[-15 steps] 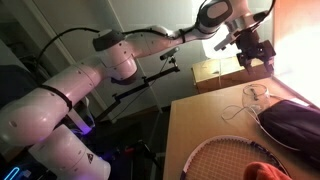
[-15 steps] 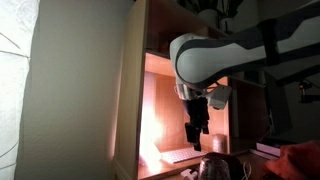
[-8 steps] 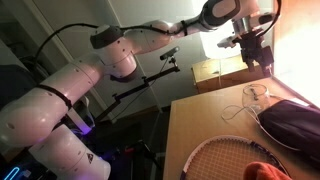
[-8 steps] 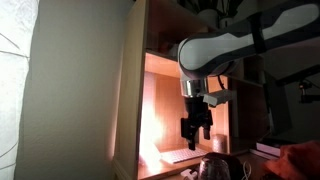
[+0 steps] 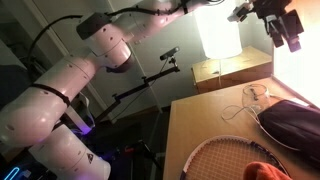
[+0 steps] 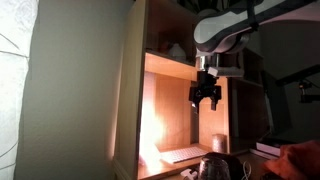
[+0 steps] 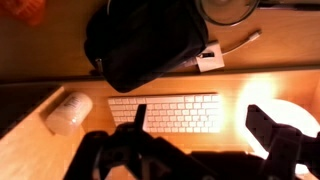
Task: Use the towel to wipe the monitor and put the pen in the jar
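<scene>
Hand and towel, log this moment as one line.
hand: open, empty, high above desk | towel: on desk by racket, untouched | jar: on desk by dark pouch

Wooden tabletop [image 5: 195,125], warm brown, carrying a dark zippered pouch [image 5: 290,120] toward its brightly lit side. In an exterior view: clear glass jar [image 5: 257,95] just beyond the pouch, loose white cable [image 5: 235,113] beside the pouch, racket [image 5: 225,158] lying flat near the pouch's front, orange towel [image 5: 268,172] in front of the pouch at the picture's lower edge. In the wrist view: white keyboard [image 7: 165,112] just below the pouch, white rounded object [image 7: 68,112] lower-left of the pouch, not clear enough to name.
</scene>
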You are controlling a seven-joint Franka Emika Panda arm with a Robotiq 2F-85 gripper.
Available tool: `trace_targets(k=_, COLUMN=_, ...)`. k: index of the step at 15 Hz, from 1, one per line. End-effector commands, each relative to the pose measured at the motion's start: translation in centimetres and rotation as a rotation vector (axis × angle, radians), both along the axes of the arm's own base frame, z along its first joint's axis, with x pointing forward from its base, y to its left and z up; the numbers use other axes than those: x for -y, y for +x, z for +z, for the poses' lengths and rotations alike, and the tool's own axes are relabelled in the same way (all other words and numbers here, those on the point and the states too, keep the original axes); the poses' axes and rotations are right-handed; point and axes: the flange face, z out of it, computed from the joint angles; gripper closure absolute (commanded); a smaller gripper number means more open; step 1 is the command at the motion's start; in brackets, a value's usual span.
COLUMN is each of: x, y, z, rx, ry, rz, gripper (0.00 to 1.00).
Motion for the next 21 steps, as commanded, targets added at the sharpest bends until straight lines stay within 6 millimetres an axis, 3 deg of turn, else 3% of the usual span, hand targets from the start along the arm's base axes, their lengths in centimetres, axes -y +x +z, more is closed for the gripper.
trace_targets(k=1, x=4.9, y=-2.1, z=0.0, rx=0.017, ry=0.087, rz=-0.107, gripper=0.0)
trace_targets(k=4, x=7.8, y=-2.9, z=-1.3, rx=-0.002, ry=0.111, rz=-0.174, gripper=0.0)
trace_targets(k=7, x=8.8, y=-3.3, z=-1.9, rx=-0.003, ry=0.128, rz=-0.215, gripper=0.0)
trace_targets(k=19, x=8.2, y=-2.9, z=-2.3, rx=-0.006, ry=0.099, rz=-0.236, gripper=0.0)
trace_targets(k=21, x=7.2, y=-2.4, z=-2.3, rx=-0.012, ry=0.08, rz=-0.205, gripper=0.0)
